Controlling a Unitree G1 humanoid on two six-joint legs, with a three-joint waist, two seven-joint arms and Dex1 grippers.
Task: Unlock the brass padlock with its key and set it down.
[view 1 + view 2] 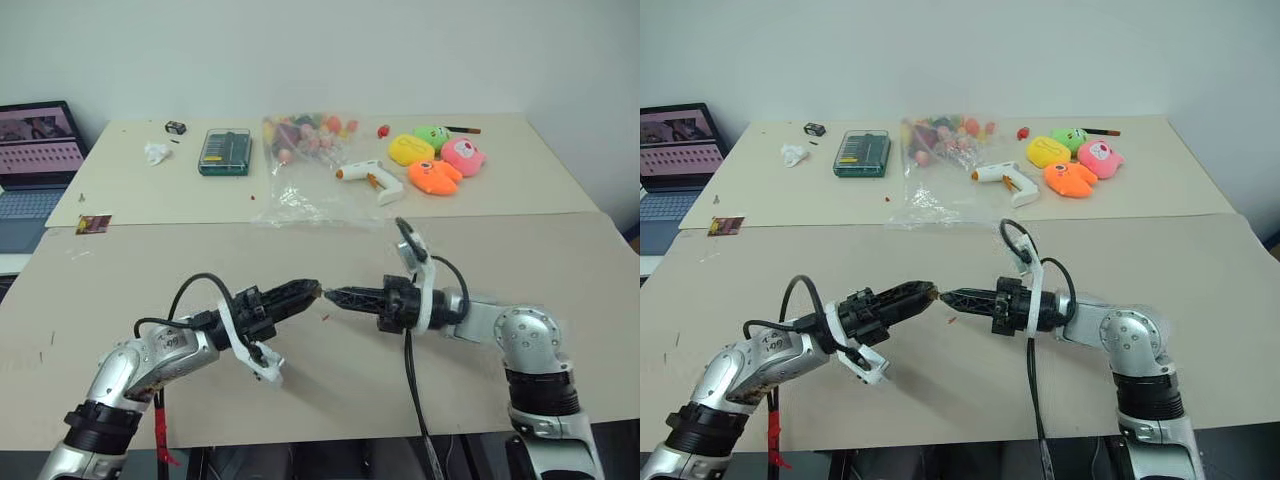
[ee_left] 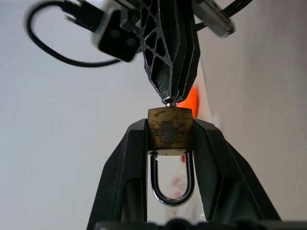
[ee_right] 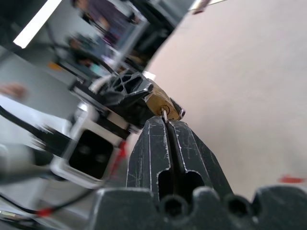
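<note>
The two arms are meeting tip to tip above the beige desk [image 1: 520,250]. The left tool [image 1: 308,291] is gripping the small yellow-brass padlock [image 2: 170,127] by its squarish body, fingers [image 2: 125,163] partly spread around it, the silvery U-shaped shackle [image 2: 172,182] pointing back toward the wrist with one leg popped out of the body. The right tool [image 1: 332,295], fingers pressed fully together, is pinching the slim pale-metal key [image 3: 164,115] (barely a sliver), its blade inside the padlock's keyhole. The padlock is hanging well clear of the desk.
</note>
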